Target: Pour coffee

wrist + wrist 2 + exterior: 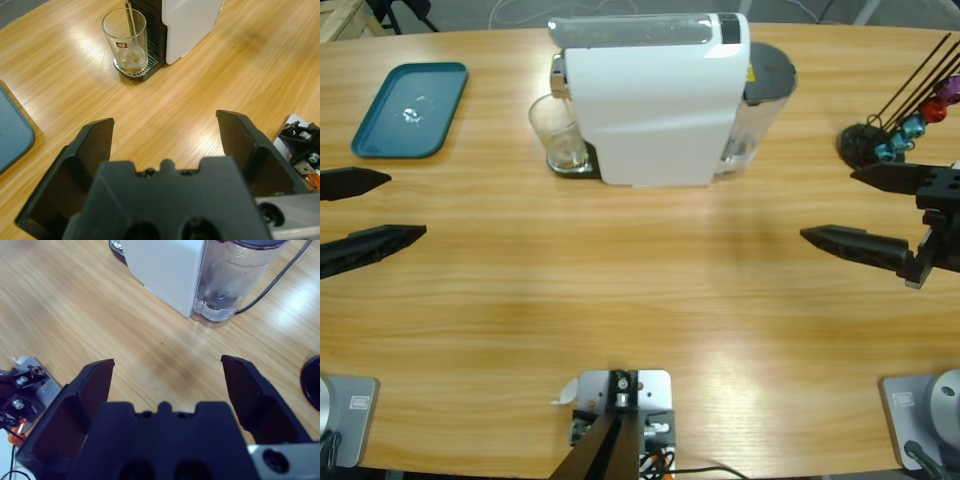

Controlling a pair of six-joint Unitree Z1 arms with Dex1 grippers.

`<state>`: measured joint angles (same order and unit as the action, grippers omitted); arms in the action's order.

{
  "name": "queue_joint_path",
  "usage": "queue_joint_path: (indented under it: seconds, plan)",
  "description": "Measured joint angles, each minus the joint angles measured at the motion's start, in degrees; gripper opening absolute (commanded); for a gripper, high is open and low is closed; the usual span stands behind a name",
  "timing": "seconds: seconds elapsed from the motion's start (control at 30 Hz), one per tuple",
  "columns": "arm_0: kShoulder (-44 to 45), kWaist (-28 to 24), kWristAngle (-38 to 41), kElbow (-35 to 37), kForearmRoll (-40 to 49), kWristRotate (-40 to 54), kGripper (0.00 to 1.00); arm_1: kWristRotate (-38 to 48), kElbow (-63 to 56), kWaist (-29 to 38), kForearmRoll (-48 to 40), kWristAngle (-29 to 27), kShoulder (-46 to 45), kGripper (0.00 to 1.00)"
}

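An empty clear glass point(556, 133) stood on the drip tray point(142, 71) at the front of the white machine point(655, 100), under its spout. The machine sat near the far middle of the wooden table point(640, 290), with its clear water tank point(232, 280) at the back end and a black cord point(277, 277) running off from it. A teal tray point(410, 109) lay at the far left, well apart from the glass. A black rack with coloured capsules point(910, 110) stood at the far right.

The left gripper point(372, 211) hovered over bare table at the left edge, its jaws spread wide and holding nothing. The right gripper point(850, 208) hovered at the right edge, just beside the rack, jaws likewise spread and empty. Both were well apart from the machine.
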<state>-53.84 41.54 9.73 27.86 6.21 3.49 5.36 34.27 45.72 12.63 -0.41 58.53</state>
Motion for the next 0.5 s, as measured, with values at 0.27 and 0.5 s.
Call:
queue_joint_path:
  seconds: [0.27,0.5]
  plan:
    - [0.0,0.0,-1.3,-0.7,0.0,-0.3,0.889,0.3,-2.8,0.0,-2.6,-1.2,-1.1,0.916]
    - [0.0,0.0,-1.3,-0.8,-0.3,-1.4,0.89,0.7,-3.3,0.0,-3.9,-1.2,-1.0,0.887]
